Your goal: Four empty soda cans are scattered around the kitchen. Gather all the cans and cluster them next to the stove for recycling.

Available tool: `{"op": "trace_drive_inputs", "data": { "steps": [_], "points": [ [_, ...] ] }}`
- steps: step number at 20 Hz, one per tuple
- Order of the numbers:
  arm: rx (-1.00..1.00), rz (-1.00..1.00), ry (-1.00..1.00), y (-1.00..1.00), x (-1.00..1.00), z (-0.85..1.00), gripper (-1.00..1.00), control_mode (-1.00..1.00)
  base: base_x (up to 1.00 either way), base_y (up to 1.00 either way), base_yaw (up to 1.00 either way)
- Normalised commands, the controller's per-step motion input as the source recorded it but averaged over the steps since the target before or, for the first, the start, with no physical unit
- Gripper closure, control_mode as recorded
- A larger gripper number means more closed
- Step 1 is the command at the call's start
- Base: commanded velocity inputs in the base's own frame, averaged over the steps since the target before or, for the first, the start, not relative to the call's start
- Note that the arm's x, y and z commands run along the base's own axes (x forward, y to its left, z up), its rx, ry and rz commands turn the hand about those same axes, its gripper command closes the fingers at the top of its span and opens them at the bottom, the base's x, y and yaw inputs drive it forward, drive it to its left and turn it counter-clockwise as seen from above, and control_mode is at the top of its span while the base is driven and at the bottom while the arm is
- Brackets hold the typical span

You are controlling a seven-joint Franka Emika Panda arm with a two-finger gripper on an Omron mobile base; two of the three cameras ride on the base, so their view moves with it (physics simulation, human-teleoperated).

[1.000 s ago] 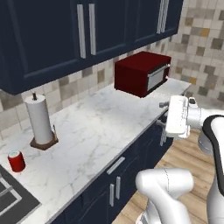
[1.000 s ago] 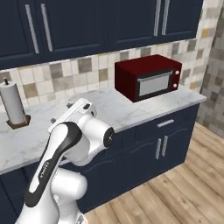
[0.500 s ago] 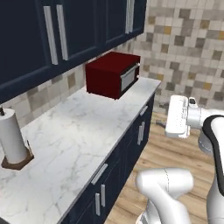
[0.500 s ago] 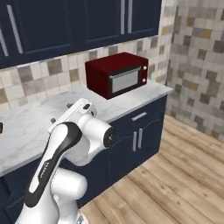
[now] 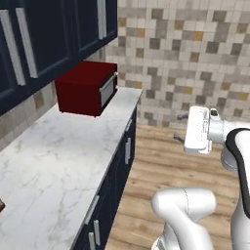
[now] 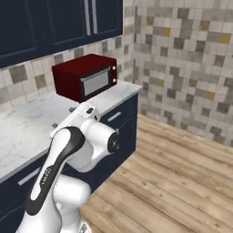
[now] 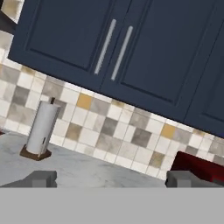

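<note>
The soda cans and the stove are out of view. My gripper (image 7: 113, 179) is open, its two dark fingertips (image 7: 41, 178) far apart with nothing between them. It is held up in front of the arm, over the wood floor beside the counter's end in the left base view (image 5: 179, 139). In the right base view the gripper (image 6: 63, 117) sits in front of the marble counter (image 6: 27, 132). The hand looks across that counter at navy upper cabinets (image 7: 109, 48) and the tiled backsplash.
A red microwave (image 5: 85, 88) (image 6: 86, 77) stands at the counter's far end by a tiled wall (image 6: 182, 59). A tall white paper towel roll (image 7: 42, 129) stands on the counter at the hand view's left. Wood floor (image 6: 182, 182) lies open to the right.
The whole picture has shifted: the base has turned to the right. The paper towel roll and a red can have left the base views. The arm holds its pose, jaws still open.
</note>
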Motion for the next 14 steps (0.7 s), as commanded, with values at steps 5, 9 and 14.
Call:
{"op": "trace_drive_inputs", "data": {
  "steps": [5, 9, 14],
  "points": [
    [0.0, 0.0, 0.0, 0.0, 0.0, 0.0, -1.0, 1.0, 0.1, 0.03, -0.49],
    [0.0, 0.0, 0.0, 0.0, 0.0, 0.0, -1.0, 1.0, 0.09, 0.09, -0.5],
    [0.0, 0.0, 0.0, 0.0, 0.0, 0.0, -1.0, 1.0, 0.09, 0.09, -0.5]
  ]
}}
